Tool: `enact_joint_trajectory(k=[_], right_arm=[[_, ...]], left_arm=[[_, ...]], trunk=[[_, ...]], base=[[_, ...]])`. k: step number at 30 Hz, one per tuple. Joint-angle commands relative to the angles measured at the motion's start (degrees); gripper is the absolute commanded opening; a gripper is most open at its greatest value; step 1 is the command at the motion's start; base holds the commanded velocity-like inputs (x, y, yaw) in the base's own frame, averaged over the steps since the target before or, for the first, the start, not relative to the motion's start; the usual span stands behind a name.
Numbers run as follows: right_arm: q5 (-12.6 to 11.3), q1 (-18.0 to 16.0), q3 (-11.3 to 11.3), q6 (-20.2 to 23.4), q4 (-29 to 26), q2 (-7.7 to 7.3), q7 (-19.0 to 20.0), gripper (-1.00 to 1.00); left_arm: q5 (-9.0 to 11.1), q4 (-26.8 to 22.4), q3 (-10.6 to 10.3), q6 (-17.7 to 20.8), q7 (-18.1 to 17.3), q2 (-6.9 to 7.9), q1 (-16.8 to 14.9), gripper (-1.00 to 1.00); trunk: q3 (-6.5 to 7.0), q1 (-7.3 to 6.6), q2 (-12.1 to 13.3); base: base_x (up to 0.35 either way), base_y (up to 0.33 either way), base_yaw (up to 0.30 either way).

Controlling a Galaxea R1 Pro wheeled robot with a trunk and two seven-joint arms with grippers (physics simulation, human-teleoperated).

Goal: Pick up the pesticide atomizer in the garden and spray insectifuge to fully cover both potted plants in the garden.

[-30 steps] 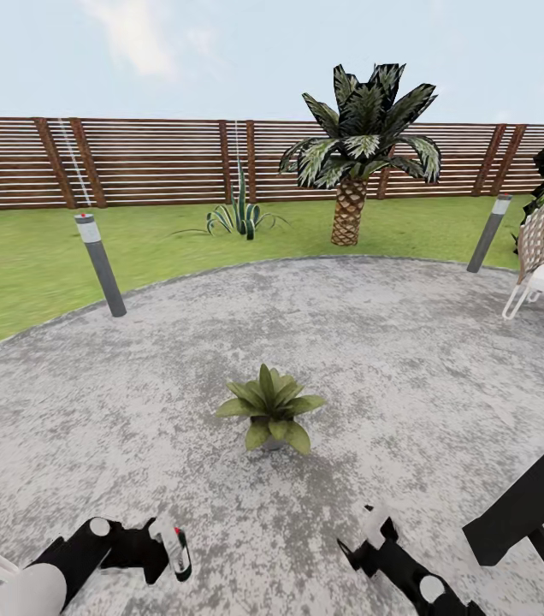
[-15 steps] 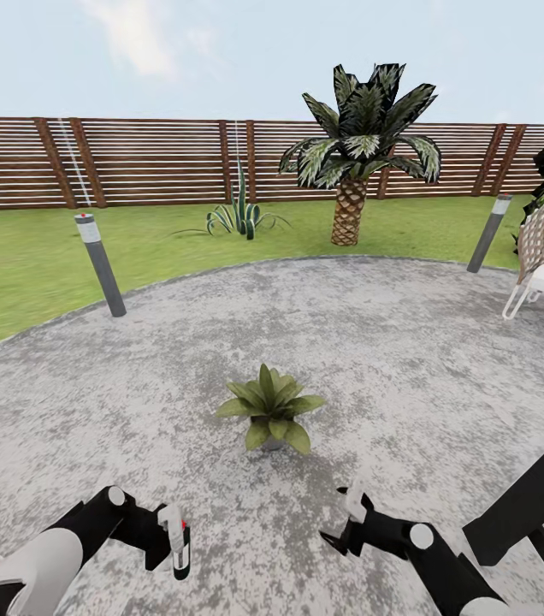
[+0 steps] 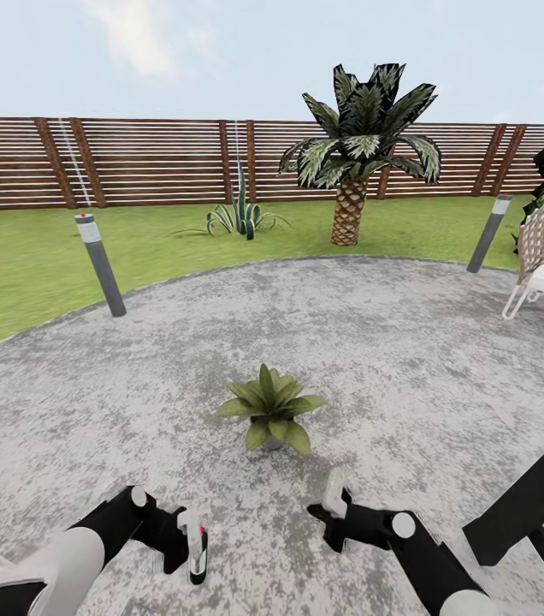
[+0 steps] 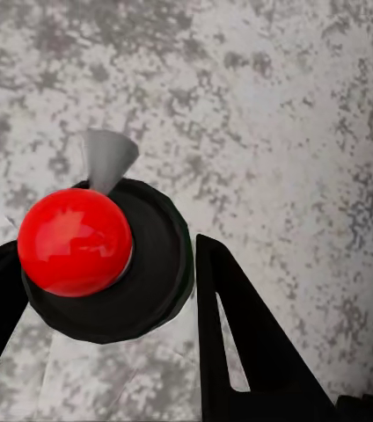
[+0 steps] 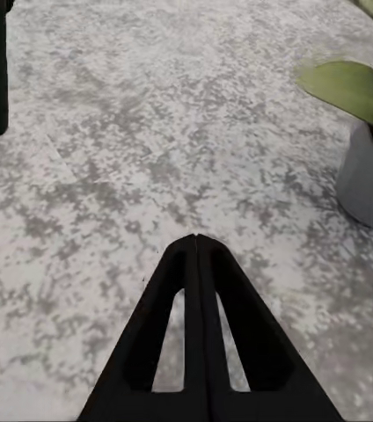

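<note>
Left claw (image 3: 193, 547) is clamped on the atomizer (image 3: 197, 554), fingers (image 4: 248, 352) hugging its dark body with the red cap (image 4: 74, 242) on top, held upright low over the patio (image 3: 409, 359). Right claw (image 3: 328, 513) is pinched fully closed, holding nothing, fingertips (image 5: 195, 242) touching. One plant (image 3: 270, 409) sits in its grey pot (image 5: 367, 180) mid-patio, just ahead of both claws, the right one closer. Lawn (image 3: 32, 265), palm (image 3: 359, 145) and fence (image 3: 152, 162) are well behind.
</note>
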Motion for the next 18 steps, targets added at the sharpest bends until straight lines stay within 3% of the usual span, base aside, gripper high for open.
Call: enact_joint_trajectory(k=[1, 3, 6, 18], right_arm=[[0.36, -0.02, 1.18, -0.22, -0.09, 0.15, 0.19, -1.00], [0.26, -0.02, 5.10, -0.21, -0.19, 0.71, 0.15, -1.00], [0.23, -0.03, 6.64, -0.21, -0.19, 1.71, 0.13, -1.00], [0.21, -0.03, 7.13, -0.20, -0.16, 5.42, 0.20, -1.00]], left_arm=[[-0.71, -0.03, 0.42, -0.51, -0.12, -0.40, -0.02, -1.00], [-0.79, -0.59, 0.41, -0.54, -0.03, -1.03, 0.01, -1.00], [-1.55, -1.45, 0.46, -0.55, 0.05, -1.33, 0.05, -1.00], [-2.39, -1.70, -0.58, -1.20, 1.08, -3.27, 0.85, -1.00]], trunk=[[-0.05, -0.01, -0.02], [-0.05, -0.01, -0.02], [-0.05, -0.01, -0.02], [-0.05, -0.01, -0.02]], base=[[0.000, 0.000, 0.000], [0.000, 0.000, 0.000], [0.000, 0.000, 0.000], [0.000, 0.000, 0.000]])
